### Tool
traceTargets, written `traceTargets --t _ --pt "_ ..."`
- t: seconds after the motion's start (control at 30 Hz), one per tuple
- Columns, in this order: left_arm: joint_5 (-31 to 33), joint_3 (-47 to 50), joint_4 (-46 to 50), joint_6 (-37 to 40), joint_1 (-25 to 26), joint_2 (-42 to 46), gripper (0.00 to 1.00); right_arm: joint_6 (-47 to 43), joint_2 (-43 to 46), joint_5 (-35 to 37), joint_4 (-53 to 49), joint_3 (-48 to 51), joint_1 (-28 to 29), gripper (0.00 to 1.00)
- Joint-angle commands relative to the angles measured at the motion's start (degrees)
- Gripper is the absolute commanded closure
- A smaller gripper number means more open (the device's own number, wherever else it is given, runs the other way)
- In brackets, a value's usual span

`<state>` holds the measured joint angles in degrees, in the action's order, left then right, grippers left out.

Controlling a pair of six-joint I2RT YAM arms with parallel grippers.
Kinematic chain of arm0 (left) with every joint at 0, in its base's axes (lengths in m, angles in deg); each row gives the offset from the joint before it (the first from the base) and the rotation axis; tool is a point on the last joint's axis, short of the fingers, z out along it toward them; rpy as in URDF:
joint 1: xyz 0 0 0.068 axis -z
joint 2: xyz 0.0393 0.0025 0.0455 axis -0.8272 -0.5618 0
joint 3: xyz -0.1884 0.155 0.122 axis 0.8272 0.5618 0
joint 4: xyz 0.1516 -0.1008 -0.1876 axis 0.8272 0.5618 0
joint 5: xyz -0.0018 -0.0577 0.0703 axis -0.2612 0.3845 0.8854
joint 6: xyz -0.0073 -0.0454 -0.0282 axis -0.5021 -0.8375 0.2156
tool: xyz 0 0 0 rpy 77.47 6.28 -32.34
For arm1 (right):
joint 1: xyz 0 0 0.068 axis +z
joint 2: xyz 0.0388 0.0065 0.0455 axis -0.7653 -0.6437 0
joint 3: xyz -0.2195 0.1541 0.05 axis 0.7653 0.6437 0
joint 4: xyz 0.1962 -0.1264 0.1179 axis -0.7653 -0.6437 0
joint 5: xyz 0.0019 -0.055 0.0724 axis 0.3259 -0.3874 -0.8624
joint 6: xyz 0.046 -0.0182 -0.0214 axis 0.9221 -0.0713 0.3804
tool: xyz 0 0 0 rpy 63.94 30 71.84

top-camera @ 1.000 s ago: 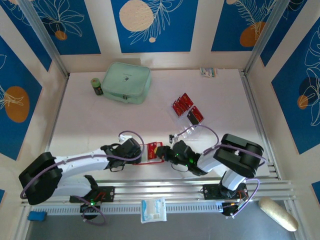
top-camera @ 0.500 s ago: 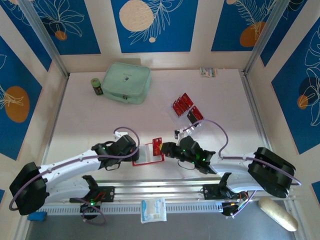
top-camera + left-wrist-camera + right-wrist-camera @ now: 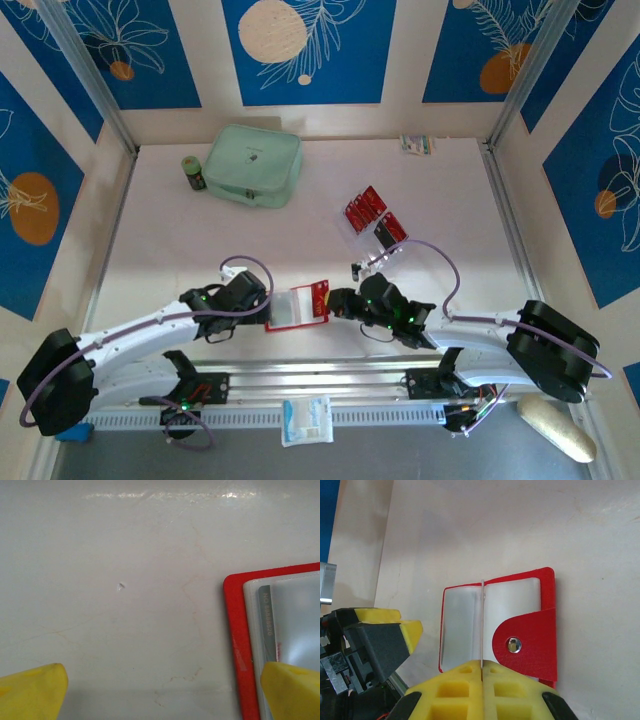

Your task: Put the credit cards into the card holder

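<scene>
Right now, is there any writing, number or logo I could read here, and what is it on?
"NO" then a row of digits, too blurred to be sure: along a grey-green card under the clear pocket of the open red leather-like square wallet.
Loose thin red cards with dark bands: print too small to read.
Mint-green zip case: faint mark, unreadable.
Small packet at the far wall: too small.

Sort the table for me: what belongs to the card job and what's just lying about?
For the job: card holder, lying open; credit cards.
Lying about: mint-green case, dark green bottle, small packet by the back wall, white packet at the front rail.
</scene>
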<state>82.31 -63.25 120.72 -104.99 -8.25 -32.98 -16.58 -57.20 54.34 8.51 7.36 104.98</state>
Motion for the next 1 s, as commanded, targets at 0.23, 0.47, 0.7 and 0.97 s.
traceTargets --t 0.23,0.47,0.7,0.97 --pt "-6.9 -1.0 -6.4 2.0 -0.6 0.2 0.00 -3.3 -3.9 -5.1 6.9 -1.9 -0.1 1.00" --pt "-8.5 -1.8 -9.0 1.5 -0.3 -4.7 0.00 -3.5 -9.6 -7.6 12.1 -3.7 -1.2 1.00" --pt "-6.9 -2.3 -8.7 1.2 -0.1 -8.9 0.00 -2.9 -13.1 -8.1 16.4 -4.1 -2.5 1.00" --pt "-4.5 -3.6 -3.8 0.1 -0.1 -12.8 0.00 -2.4 -17.2 -7.9 20.2 -5.1 -2.8 1.00"
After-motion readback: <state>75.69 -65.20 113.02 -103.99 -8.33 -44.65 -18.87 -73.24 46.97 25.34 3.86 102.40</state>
